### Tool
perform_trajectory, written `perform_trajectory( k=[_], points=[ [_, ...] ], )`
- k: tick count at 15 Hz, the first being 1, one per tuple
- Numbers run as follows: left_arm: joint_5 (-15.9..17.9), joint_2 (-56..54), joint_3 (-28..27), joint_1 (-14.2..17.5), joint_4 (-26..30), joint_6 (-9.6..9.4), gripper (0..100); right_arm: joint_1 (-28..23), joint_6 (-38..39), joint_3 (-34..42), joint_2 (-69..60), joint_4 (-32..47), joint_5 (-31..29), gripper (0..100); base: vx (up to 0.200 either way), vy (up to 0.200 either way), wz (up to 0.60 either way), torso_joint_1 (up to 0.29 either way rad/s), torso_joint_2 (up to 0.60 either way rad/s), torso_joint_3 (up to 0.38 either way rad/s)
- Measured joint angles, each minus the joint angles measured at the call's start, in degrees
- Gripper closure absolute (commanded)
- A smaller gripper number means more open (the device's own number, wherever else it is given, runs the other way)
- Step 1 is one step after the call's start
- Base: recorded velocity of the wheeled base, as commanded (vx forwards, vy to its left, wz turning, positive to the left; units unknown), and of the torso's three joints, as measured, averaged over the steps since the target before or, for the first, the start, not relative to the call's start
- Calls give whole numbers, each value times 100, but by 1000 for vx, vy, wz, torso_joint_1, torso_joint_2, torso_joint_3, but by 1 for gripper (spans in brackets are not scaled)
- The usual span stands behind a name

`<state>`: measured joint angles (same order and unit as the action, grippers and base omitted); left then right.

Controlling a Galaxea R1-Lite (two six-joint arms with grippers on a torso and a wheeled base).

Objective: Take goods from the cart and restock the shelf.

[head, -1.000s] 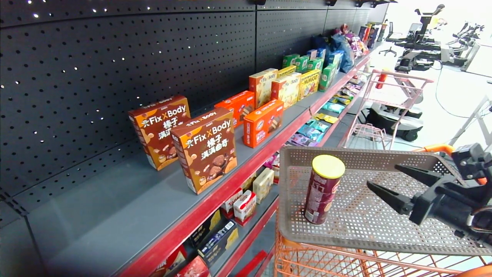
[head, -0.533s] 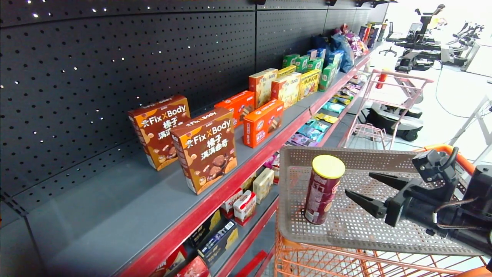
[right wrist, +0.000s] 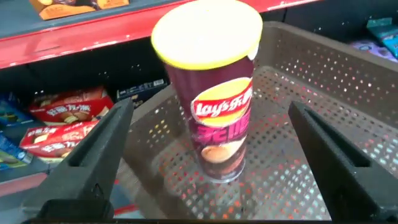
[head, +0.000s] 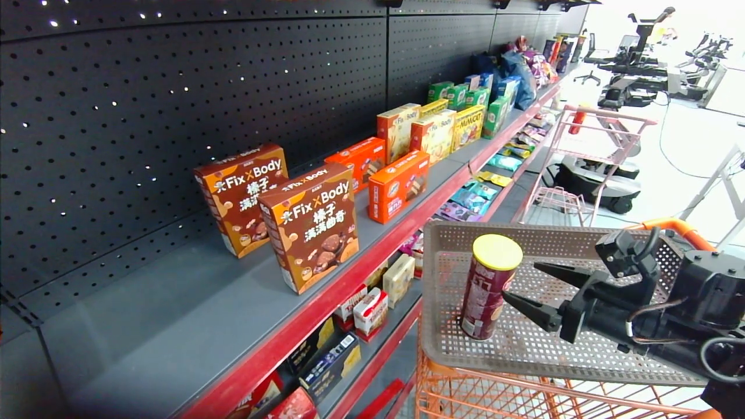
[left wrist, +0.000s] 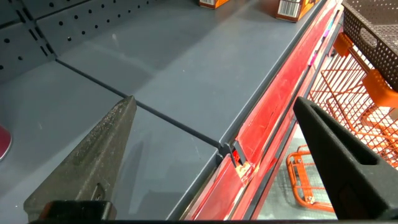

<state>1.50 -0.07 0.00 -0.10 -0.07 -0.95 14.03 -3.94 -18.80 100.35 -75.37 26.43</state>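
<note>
A maroon chip can (head: 488, 286) with a yellow lid stands upright in the grey perforated top tray (head: 559, 349) of the orange cart. My right gripper (head: 524, 285) is open just to the can's right, fingertips close to its side and apart from it. In the right wrist view the chip can (right wrist: 214, 93) stands centred ahead between the two spread fingers (right wrist: 93, 162). My left gripper (left wrist: 211, 124) is open and empty, hovering over a bare part of the grey shelf (left wrist: 168, 81) with its red front edge (left wrist: 273, 118).
Brown boxes (head: 308, 224), orange boxes (head: 398, 185) and further goods line the shelf (head: 174, 314), whose near left part is bare. Lower shelves hold small packets (head: 371, 311). A pink cart (head: 588, 157) stands farther down the aisle.
My right gripper has moved left across the cart tray toward the chip can, staying open. The can and shelf goods have not moved.
</note>
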Motion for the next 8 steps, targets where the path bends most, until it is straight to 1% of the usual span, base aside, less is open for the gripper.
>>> perform_trajectory(
  k=[3,8],
  points=[
    [2,0,0,0,0,-2,0,16,9,-252,621,-411,69,0,0,0,0,0,0,0],
    [2,0,0,0,0,-2,0,129,38,-848,1407,-507,345,0,0,0,0,0,0,0]
  ],
)
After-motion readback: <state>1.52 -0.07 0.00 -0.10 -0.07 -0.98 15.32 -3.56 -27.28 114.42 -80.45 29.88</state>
